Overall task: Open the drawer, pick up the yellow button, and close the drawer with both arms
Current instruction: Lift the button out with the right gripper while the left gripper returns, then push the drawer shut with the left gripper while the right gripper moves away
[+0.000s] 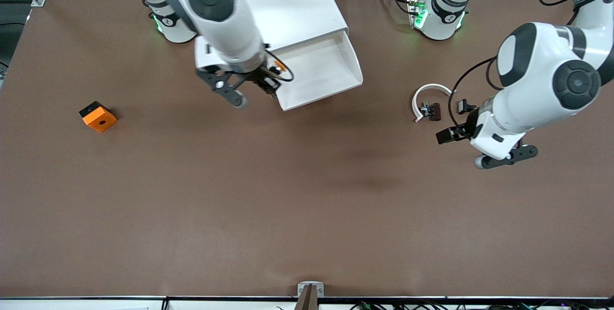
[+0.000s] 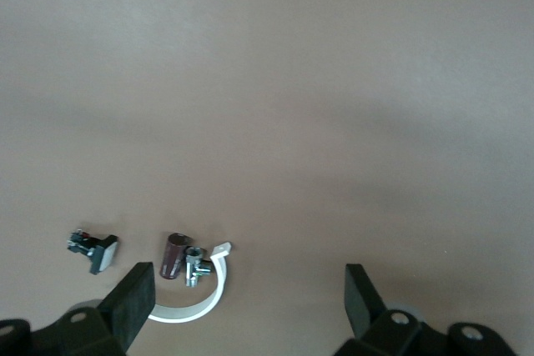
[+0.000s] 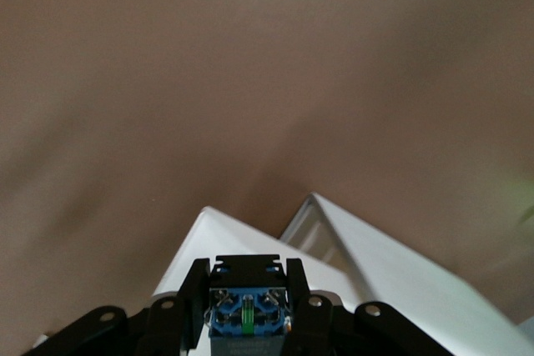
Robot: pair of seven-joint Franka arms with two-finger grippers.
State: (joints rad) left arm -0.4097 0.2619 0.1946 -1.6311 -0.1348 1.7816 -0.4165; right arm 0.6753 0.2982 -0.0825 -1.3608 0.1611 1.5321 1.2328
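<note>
The drawer (image 1: 320, 74) stands pulled out of the top of the white cabinet (image 1: 292, 7); its tray looks empty. My right gripper (image 1: 265, 83) is over the drawer's front corner at the right arm's end. It is shut on the button (image 3: 248, 310), whose dark bluish base shows between the fingers (image 3: 193, 289). The drawer's white rim (image 3: 219, 235) lies just under the right gripper (image 3: 248, 289). My left gripper (image 1: 453, 121) is open and empty above the table at the left arm's end, beside a white curved clip (image 1: 431, 90). In the left wrist view the left gripper (image 2: 248, 298) has its jaws wide apart.
An orange square block with a hole (image 1: 98, 116) lies toward the right arm's end. By the white clip (image 2: 198, 304) lie a maroon cylinder (image 2: 173, 254), a small metal fitting (image 2: 194, 266) and a small black-and-white part (image 2: 96, 249). The brown table (image 1: 307, 204) stretches toward the front camera.
</note>
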